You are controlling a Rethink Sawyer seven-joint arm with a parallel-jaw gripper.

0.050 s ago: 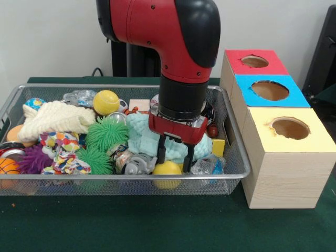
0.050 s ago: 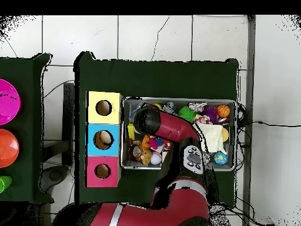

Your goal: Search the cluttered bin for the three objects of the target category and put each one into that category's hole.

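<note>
The wire bin (image 1: 239,167) is sitting packed rim to rim on the green table (image 1: 157,226), leaving little free room inside. Just beside its edge the three holed boxes (image 1: 286,152) are standing. The arm is reaching down near the bin's box-side end, its gripper (image 1: 175,153) hanging parted and empty over a yellow ball (image 1: 167,169).

A green counter (image 2: 176,76) stood on a white tiled floor (image 2: 147,35); the wall (image 1: 47,37) behind was plain white.
</note>
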